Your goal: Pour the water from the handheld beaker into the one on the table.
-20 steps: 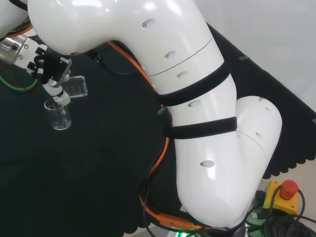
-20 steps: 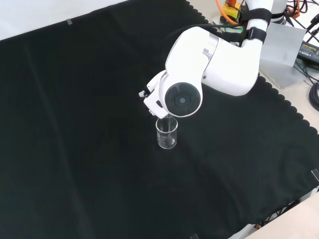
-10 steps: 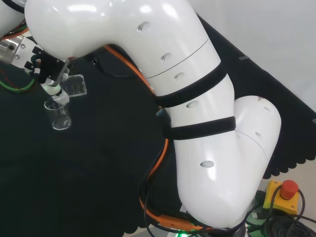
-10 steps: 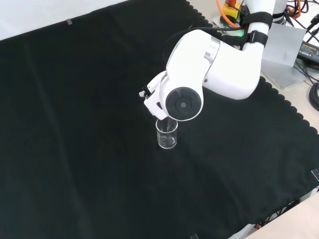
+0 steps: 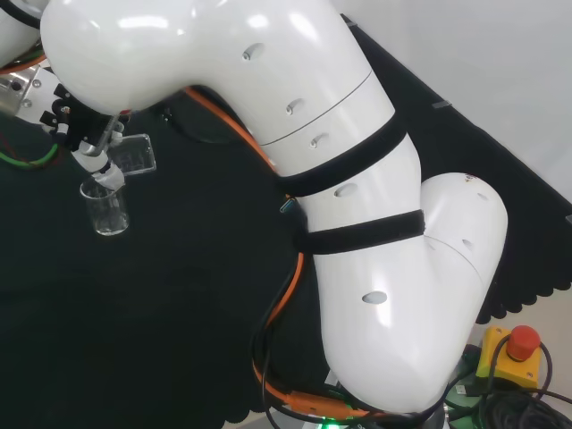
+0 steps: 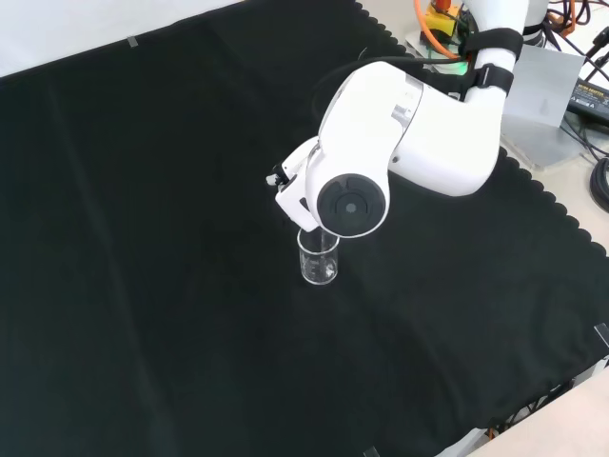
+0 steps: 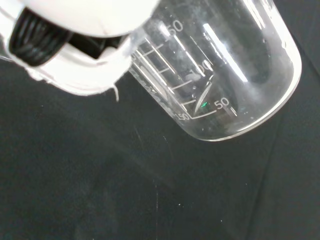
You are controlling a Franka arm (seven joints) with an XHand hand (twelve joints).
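In the head view the hand (image 5: 79, 125) is at the upper left, curled round a clear handheld beaker (image 5: 134, 154) that is tipped far over on its side. Its mouth hangs just above the rim of a second clear beaker (image 5: 107, 208), which stands upright on the black cloth. In the front view the standing beaker (image 6: 319, 259) sits right below the arm's white link with the grey cap (image 6: 350, 205); part of the hand (image 6: 290, 190) shows beside it. The wrist view shows the held beaker (image 7: 225, 75) with its scale marks, a white finger (image 7: 85, 70) against its wall. I cannot tell any water level.
A red stop button on a yellow box (image 5: 518, 344) and cables lie off the cloth at the lower right of the head view. The front view shows a grey metal box (image 6: 538, 95) and cables beyond the cloth's scalloped edge at the upper right.
The arm has drifted slightly. In the head view the hand and tipped beaker have shifted a little up and left. The standing beaker has not moved.
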